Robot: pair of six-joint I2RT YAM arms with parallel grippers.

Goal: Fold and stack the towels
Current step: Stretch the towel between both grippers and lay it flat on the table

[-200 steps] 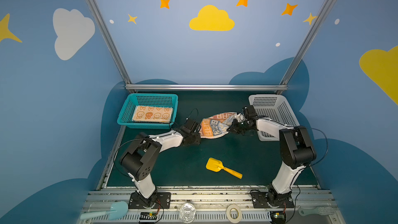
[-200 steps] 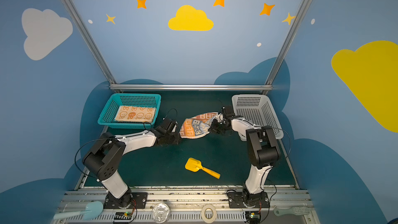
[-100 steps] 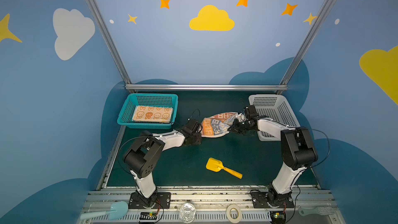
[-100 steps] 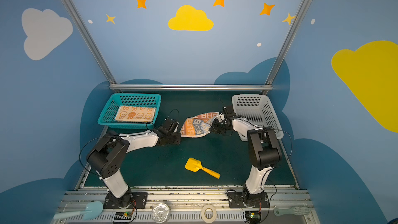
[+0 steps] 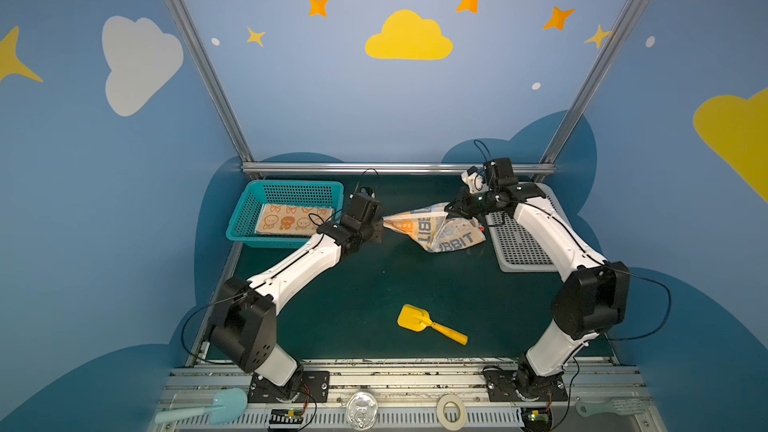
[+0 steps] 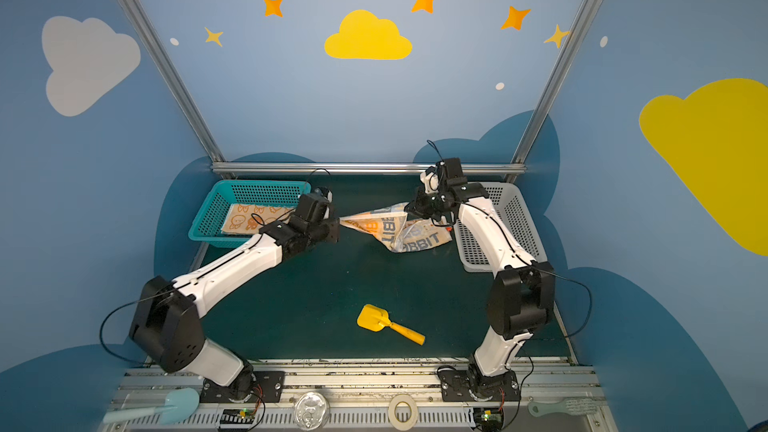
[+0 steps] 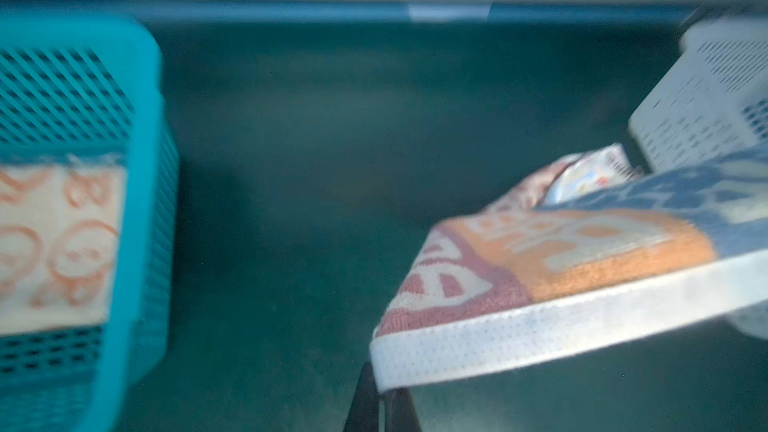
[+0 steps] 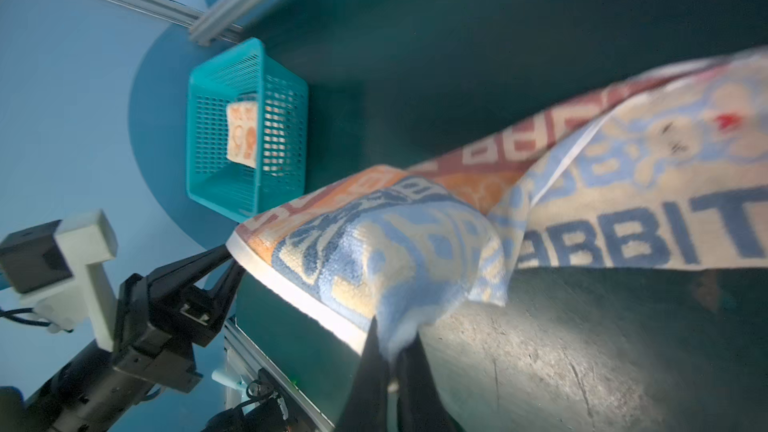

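Note:
A blue-and-cream towel [image 5: 434, 229] with orange patches and RABBIT lettering hangs stretched between my two grippers above the green table, in both top views. My left gripper [image 5: 380, 226] is shut on its left corner; the left wrist view shows the white hem [image 7: 540, 334] pinched at the fingertips of that gripper [image 7: 380, 388]. My right gripper [image 5: 451, 211] is shut on a bunched blue part of the towel [image 8: 415, 251], and its jaws [image 8: 392, 351] close around the cloth. A folded orange-and-cream towel [image 5: 291, 220] lies flat in the teal basket [image 5: 245, 218].
A white perforated basket [image 5: 519, 243] stands at the right, under my right arm. A yellow toy scoop [image 5: 428, 322] lies on the table near the front. The metal frame rail [image 5: 395, 167] runs along the back edge.
My left gripper has shut on the towel's left corner. Both grippers have risen, and the towel now hangs stretched between them instead of lying on the table.

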